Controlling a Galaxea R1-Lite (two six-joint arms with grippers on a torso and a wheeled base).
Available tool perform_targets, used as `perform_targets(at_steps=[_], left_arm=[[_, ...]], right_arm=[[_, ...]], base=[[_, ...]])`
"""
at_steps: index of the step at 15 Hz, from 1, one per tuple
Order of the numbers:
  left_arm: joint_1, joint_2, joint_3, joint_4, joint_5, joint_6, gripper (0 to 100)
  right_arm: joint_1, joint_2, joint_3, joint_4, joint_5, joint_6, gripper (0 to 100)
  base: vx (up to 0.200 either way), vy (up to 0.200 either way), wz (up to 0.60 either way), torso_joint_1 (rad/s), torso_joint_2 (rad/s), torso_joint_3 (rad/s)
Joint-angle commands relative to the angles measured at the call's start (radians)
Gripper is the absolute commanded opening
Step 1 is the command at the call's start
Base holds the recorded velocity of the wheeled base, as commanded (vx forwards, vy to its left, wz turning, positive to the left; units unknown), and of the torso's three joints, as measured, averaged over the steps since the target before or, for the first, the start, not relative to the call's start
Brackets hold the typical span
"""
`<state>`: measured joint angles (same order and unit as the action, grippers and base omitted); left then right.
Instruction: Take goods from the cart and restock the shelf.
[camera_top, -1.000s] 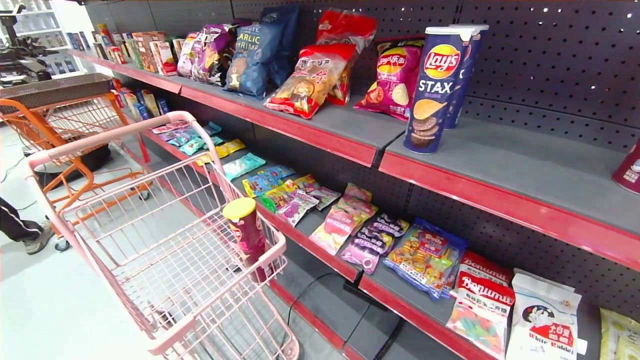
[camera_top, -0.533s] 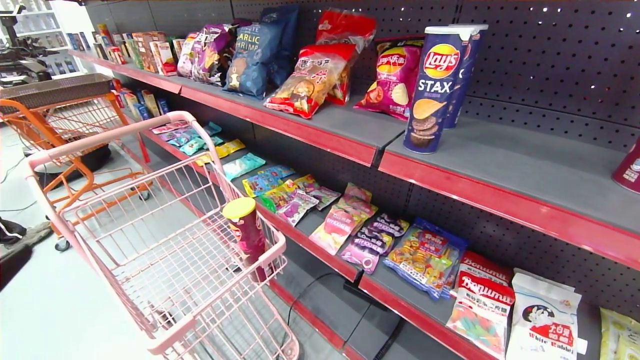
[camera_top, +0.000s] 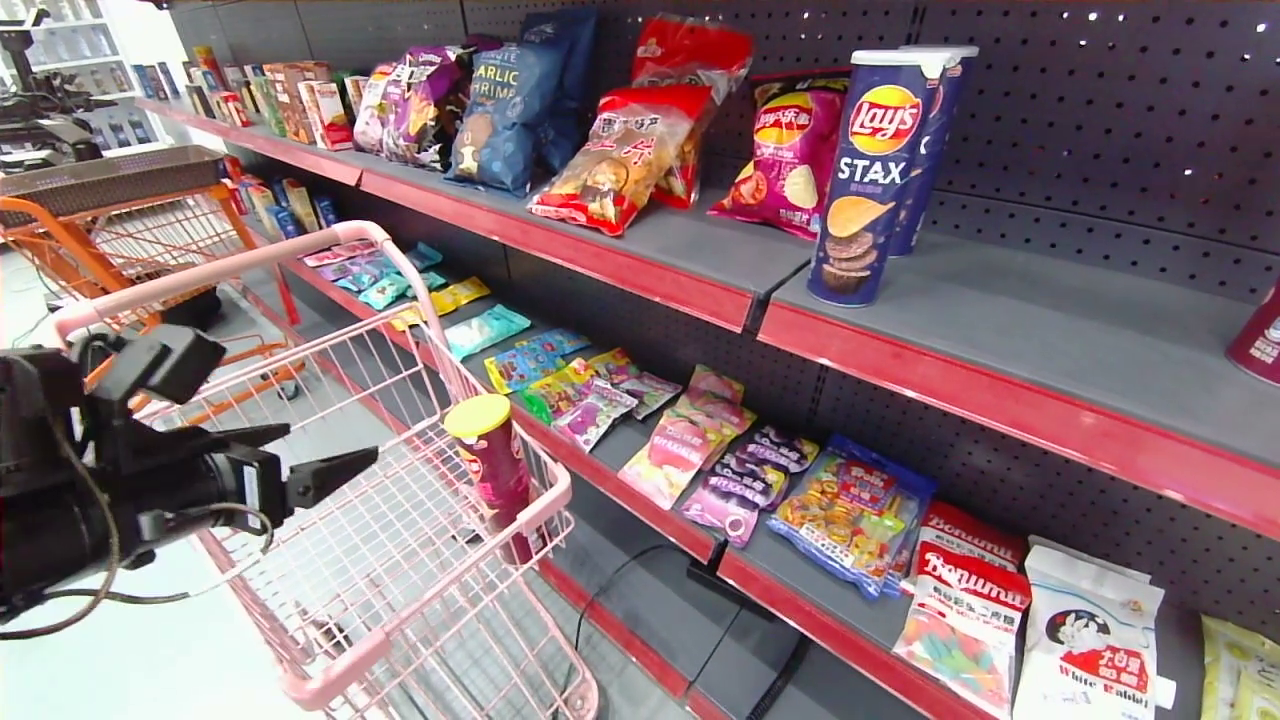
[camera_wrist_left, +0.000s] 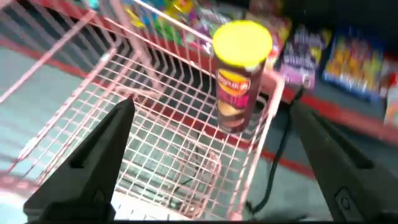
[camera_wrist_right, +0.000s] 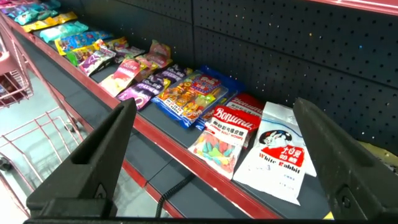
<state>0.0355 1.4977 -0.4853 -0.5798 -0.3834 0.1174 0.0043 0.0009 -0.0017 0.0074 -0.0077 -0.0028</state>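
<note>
A maroon chip can (camera_top: 492, 465) with a yellow lid stands upright in the front corner of the pink cart (camera_top: 300, 245), against the wire wall nearest the shelf. My left gripper (camera_top: 318, 455) hangs open over the cart, a short way left of the can and apart from it. In the left wrist view the can (camera_wrist_left: 239, 81) stands ahead of the open left gripper (camera_wrist_left: 211, 168), inside the pink cart (camera_wrist_left: 74, 81). My right gripper (camera_wrist_right: 211, 168) is open and holds nothing, facing the lower shelf (camera_wrist_right: 168, 143). Two blue chip cans (camera_top: 872, 170) stand on the upper shelf (camera_top: 1000, 330).
An orange cart (camera_top: 130, 230) stands behind the pink one. Snack bags (camera_top: 620, 150) fill the upper shelf's left part; a maroon can (camera_top: 1262, 340) is at its right edge. Candy bags (camera_top: 850, 510) lie on the lower shelf. A black cable (camera_top: 640, 580) runs along the floor.
My left arm has come into the head view from the left and now hangs over the pink cart. The person's leg at the left edge has gone from sight.
</note>
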Motion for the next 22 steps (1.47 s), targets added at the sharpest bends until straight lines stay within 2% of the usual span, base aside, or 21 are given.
perform_targets(at_steps=[1,3,4,5,7,10,14,18,22], left_arm=[[0.009,0.234,-0.001,-0.043,-0.072,0.122,100],[0.001,0.299,-0.015,-0.086,-0.124,0.186,100],[-0.008,0.343,-0.029,-0.140,-0.137,0.222,100],[-0.008,0.389,-0.052,-0.195,-0.146,0.232,100],[-0.008,0.444,-0.073,-0.275,-0.170,0.229,100],[-0.025,0.469,-0.091,-0.284,-0.216,0.229,100],[-0.042,0.533,-0.200,-0.284,-0.218,0.228,100],[-0.089,0.579,-0.233,-0.285,-0.216,0.215,100],[-0.098,0.644,-0.268,-0.354,-0.207,0.208,100]], right_arm=[[0.000,0.001,0.000,0.000,0.000,0.000,100],[0.000,0.001,0.000,0.000,0.000,-0.002,100],[0.000,0.001,0.000,0.000,0.000,-0.003,100],[0.000,0.001,0.000,0.000,0.000,-0.002,100],[0.000,0.001,0.000,0.000,0.002,-0.003,100],[0.000,0.001,0.000,0.000,0.000,-0.003,100],[0.000,0.001,0.000,0.000,0.002,-0.003,100],[0.000,0.001,0.000,0.000,0.002,-0.006,100],[0.000,0.001,0.000,0.000,0.002,-0.005,100]], base=[[0.000,0.000,0.00,0.000,0.00,0.000],[0.000,0.000,0.00,0.000,0.00,0.000],[0.000,0.000,0.00,0.000,0.00,0.000],[0.000,0.000,0.00,0.000,0.00,0.000],[0.000,0.000,0.00,0.000,0.00,0.000],[0.000,0.000,0.00,0.000,0.00,0.000],[0.000,0.000,0.00,0.000,0.00,0.000],[0.000,0.000,0.00,0.000,0.00,0.000],[0.000,0.000,0.00,0.000,0.00,0.000]])
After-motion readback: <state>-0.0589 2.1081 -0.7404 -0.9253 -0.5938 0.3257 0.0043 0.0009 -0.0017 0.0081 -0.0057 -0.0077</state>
